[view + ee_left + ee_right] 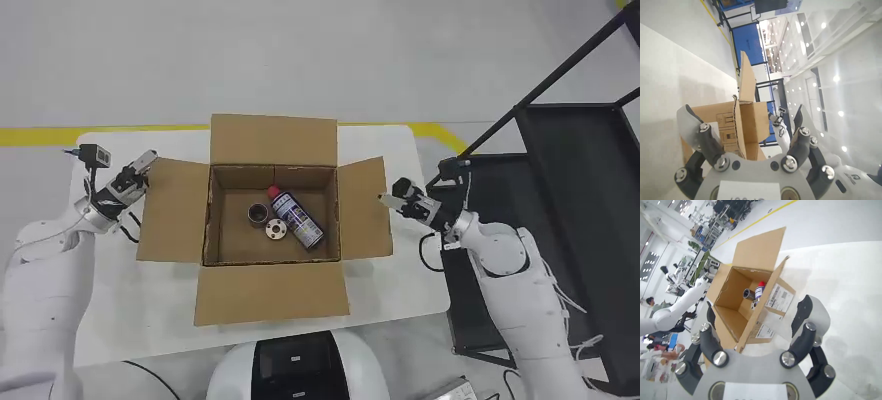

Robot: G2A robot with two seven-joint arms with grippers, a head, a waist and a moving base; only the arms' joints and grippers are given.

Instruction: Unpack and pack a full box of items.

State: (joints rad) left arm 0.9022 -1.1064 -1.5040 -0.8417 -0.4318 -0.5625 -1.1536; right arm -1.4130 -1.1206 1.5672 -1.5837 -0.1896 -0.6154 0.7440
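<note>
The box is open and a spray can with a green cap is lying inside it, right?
Not quite. The box is open and the spray can is lying inside it, but its cap is red, not green. The top view shows it.

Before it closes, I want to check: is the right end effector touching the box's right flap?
Cannot tell. In the top view the right end effector sits at the edge of the flap; the right wrist view shows neither contact nor gap plainly.
</note>
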